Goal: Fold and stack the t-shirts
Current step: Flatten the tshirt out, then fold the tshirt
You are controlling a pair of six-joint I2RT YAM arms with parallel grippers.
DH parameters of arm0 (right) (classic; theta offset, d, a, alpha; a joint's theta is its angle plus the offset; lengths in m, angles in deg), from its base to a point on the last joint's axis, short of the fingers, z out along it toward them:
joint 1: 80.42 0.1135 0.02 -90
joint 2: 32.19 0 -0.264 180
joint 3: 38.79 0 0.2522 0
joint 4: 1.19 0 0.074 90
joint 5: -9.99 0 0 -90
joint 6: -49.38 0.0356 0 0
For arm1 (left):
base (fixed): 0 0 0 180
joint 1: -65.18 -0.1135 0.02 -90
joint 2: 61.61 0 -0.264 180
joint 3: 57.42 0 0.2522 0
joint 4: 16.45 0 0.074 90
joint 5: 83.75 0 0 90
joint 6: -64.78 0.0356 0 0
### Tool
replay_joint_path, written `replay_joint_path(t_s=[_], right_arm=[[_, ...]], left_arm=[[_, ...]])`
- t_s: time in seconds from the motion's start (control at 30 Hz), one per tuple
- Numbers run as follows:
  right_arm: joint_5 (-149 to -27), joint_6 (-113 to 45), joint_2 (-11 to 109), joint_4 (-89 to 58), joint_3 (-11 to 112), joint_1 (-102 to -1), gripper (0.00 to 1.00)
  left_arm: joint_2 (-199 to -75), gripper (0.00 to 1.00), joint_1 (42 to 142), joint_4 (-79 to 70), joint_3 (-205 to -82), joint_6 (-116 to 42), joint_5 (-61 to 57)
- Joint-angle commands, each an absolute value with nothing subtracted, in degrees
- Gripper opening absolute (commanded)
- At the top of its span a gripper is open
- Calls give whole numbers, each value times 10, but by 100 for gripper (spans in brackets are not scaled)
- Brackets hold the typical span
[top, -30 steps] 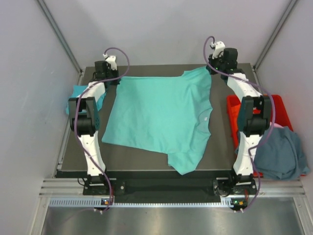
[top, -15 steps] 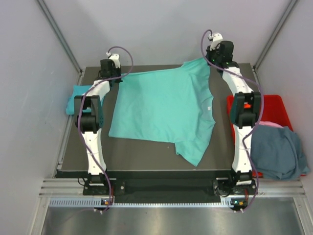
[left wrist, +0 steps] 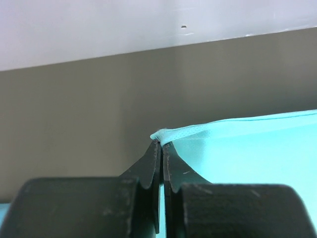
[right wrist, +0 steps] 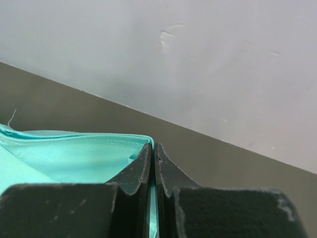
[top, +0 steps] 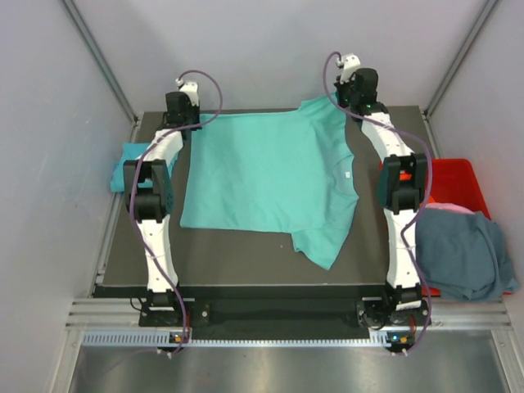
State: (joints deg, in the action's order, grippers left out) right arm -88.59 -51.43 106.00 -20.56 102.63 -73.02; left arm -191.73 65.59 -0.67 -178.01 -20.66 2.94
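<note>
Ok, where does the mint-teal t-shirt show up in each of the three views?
Top external: mint-teal t-shirt spread across the middle of the table.
Left wrist: lower right, its corner pinched in the left gripper.
Right wrist: lower left, its edge pinched in the right gripper.
Shared landmark: the dark table's far edge against the pale back wall.

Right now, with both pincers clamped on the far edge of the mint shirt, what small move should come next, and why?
Probably lower that edge onto the table and let go. The left pincer and right pincer are each shut on a far corner, and the mint shirt lies mostly flat, with only its near sleeve askew.
</note>
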Motion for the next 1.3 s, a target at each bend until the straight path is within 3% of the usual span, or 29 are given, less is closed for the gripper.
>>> replay_joint_path(t_s=[0.0, 0.6, 1.27], right_arm=[[-859, -530, 1050, -182, 1034, -728, 0], [-899, -521, 802, -132, 690, -731, 0], [-920, -500, 655, -102, 470, -728, 0]], left_arm=[[-1903, 0, 650, -30, -1792, -190, 44], [-1779, 0, 650, -76, -1598, -177, 27], [-1690, 0, 642, -91, -1473, -199, 8]])
